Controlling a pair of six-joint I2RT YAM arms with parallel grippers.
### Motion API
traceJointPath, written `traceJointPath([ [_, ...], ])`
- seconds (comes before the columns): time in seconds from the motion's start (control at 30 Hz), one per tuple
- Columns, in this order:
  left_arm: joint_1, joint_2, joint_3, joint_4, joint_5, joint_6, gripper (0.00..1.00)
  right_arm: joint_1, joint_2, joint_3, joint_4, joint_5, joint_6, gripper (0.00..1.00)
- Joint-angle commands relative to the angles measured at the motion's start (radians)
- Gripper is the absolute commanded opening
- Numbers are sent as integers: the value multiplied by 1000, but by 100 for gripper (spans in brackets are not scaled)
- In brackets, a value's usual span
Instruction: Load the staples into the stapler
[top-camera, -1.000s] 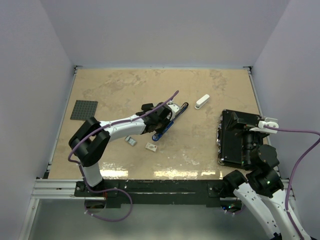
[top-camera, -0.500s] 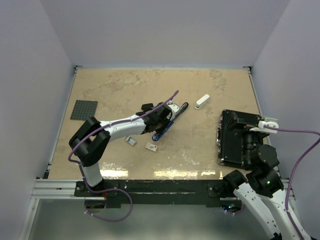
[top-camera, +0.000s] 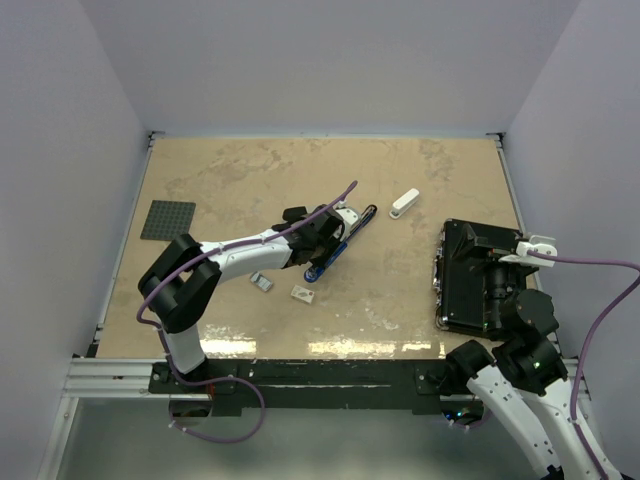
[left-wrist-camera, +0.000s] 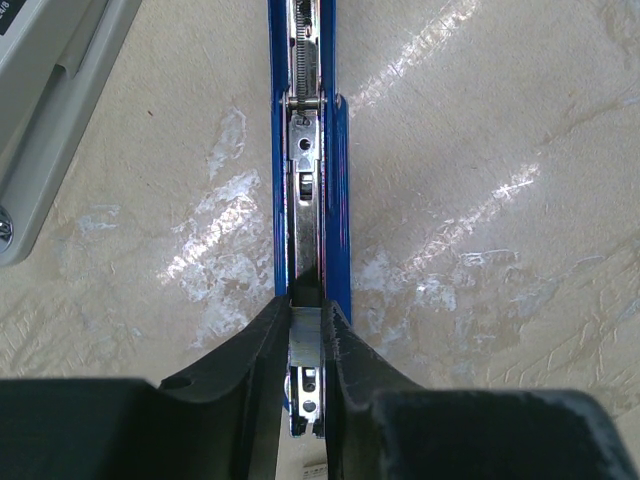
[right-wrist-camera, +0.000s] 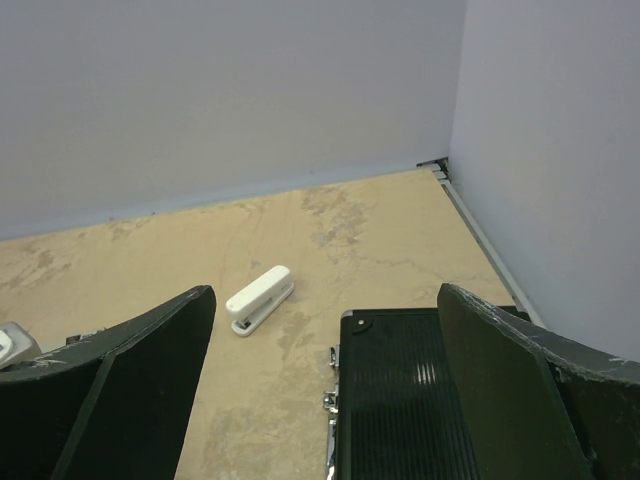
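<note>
Left pincer (left-wrist-camera: 305, 330) clamped on the opened blue metal stapler (left-wrist-camera: 308, 190)

Its black fingers (left-wrist-camera: 245, 360) squeeze the silver inner rail (left-wrist-camera: 305, 240) from both sides. Tiny whitish flat staples box (top-camera: 303, 293) sits loose on the beige table (top-camera: 230, 180) near that pincer, on its arm-base side, small grey tray piece (top-camera: 261, 282) close by. Right pincer (right-wrist-camera: 322, 295) is spread wide above a black ribbed case (right-wrist-camera: 400, 400), small white plastic stapler (right-wrist-camera: 260, 298) ahead of it.

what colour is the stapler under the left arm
The stapler is blue, silver metal inside; best in the left wrist view.
</note>
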Motion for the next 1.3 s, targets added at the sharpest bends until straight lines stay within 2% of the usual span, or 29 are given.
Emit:
traceJointPath([
  [0.0,4,9,9,-12,-10,-5,25,4,-4,-8,46,-14,-12,98],
  [0.37,5,-8,15,-9,-10,-11,36,3,-5,-8,46,-15,-14,98],
  [0.47,4,-31,19,-8,-15,-21,43,3,-1,-4,44,-23,-14,98],
  [0.57,4,-75,12,0,-32,-36,55,4,42,24,28,-68,-6,98],
  [0.6,5,-90,4,6,-44,-39,62,4,59,34,12,-83,0,99],
  [0.77,5,-222,-117,83,-91,-80,83,4,294,162,-44,-294,104,98],
  [0.83,7,-283,-195,129,-105,-105,86,3,378,211,-75,-366,166,98],
  [0.9,5,-343,-250,185,-116,-123,87,4,522,284,-115,-440,213,99],
  [1.03,5,-394,-372,253,-111,-110,88,4,769,411,-192,-476,339,99],
  [1.07,5,-394,-379,285,-107,-108,88,4,865,429,-198,-491,347,98],
  [1.2,7,-388,-410,331,-96,-107,88,3,1083,516,-227,-503,419,98],
  [1.27,7,-385,-421,345,-94,-110,85,3,1167,564,-218,-496,465,98],
])
